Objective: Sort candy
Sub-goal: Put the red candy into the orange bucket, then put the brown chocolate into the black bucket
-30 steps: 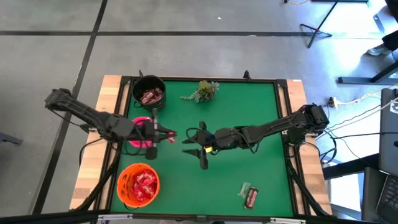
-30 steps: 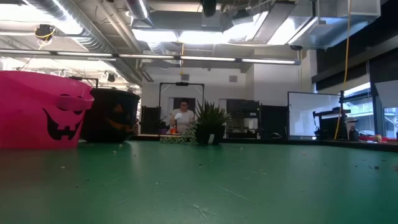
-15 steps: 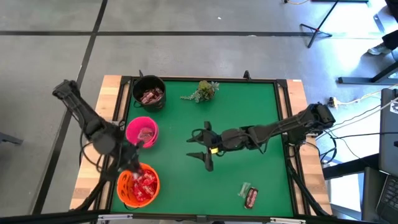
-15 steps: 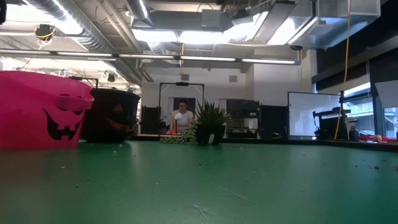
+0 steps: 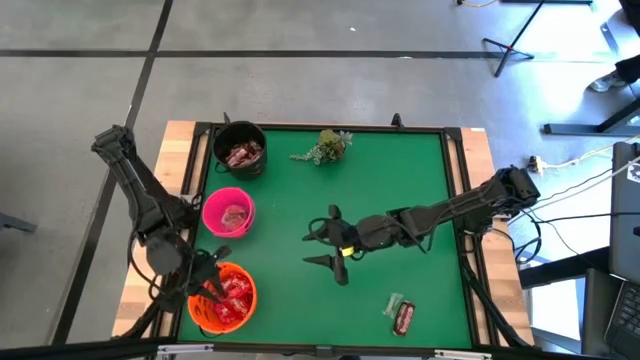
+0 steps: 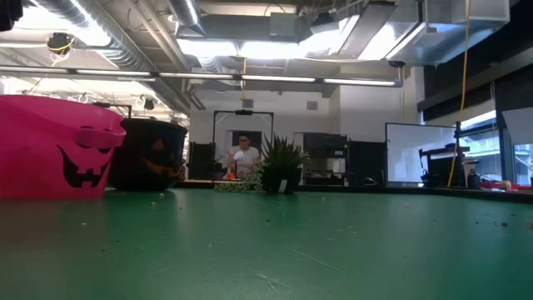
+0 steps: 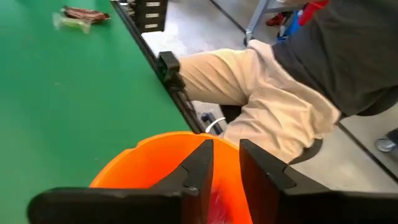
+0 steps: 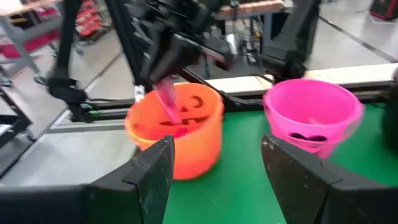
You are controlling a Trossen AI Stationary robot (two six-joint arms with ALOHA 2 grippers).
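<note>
Green table [image 5: 400, 190] w/ grey floor round it. High view: left gripper [image 5: 205, 288], a sec ago by the pink bowl [image 5: 228, 212], is now over the orange bowl [image 5: 222, 298] of red candy [image 5: 230, 295]; right gripper [image 5: 325, 243] mid-table, fingers wide, nothing held. Low view: no arms, just pink bowl, black bowl [image 6: 154, 155] & potted plant. Left wrist: fingers a narrow gap apart above orange rim, can't tell if sth's between. Right wrist: a pink-red strip hangs from left gripper over orange bowl, prob. a drop underway. Stray candy bar [image 5: 402, 318] left near the front edge.

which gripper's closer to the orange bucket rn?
Left. The left gripper is over the orange bucket; the right gripper hangs over mid-table, well off to the side.
</note>
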